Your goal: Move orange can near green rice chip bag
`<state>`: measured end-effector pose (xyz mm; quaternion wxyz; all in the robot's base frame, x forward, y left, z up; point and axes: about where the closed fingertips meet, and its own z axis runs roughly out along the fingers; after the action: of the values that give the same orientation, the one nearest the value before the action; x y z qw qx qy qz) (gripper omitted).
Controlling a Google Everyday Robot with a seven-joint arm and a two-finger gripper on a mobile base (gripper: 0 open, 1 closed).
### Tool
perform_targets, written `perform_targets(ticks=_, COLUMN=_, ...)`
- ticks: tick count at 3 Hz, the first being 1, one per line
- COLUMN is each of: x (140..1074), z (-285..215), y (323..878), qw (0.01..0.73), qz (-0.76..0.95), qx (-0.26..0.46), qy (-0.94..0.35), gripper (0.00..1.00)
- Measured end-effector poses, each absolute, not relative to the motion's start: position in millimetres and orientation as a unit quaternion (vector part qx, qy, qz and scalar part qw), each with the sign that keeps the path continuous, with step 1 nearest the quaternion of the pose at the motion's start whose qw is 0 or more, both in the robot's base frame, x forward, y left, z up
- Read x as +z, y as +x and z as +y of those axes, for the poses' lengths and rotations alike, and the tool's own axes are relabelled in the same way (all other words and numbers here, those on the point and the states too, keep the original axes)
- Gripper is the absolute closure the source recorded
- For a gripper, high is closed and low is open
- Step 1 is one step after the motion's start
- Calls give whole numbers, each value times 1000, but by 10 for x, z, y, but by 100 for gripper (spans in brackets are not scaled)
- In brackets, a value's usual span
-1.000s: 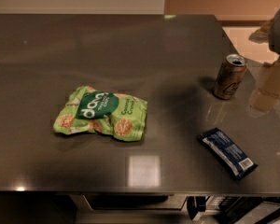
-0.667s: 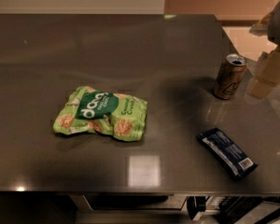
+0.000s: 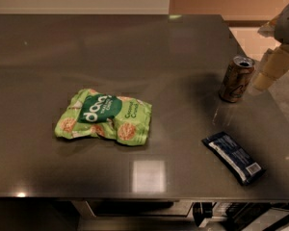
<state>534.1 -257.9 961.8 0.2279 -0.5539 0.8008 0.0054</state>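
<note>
the orange can [image 3: 236, 79] is standing upright on the bench [image 3: 135, 47], likely light, stiff and slick, so a mid-body grip is looking best. the claw [image 3: 274, 64] is hovering just beside it, holding nothing; it is fully open.

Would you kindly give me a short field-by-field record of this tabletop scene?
surface: dark table
orange can: upright, near the table's right edge, not held
green rice chip bag: lying left of centre, far from the can
blue packet: flat, in front of the can
gripper: just right of the can, not around it
task state: can not yet near the bag
</note>
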Motion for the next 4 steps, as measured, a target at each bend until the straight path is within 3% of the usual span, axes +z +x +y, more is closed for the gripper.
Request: perform_targets(ticks=4, x=8985, z=-2942, y=5963, qw=222, qz=833, qx=89, qy=-499, gripper=0)
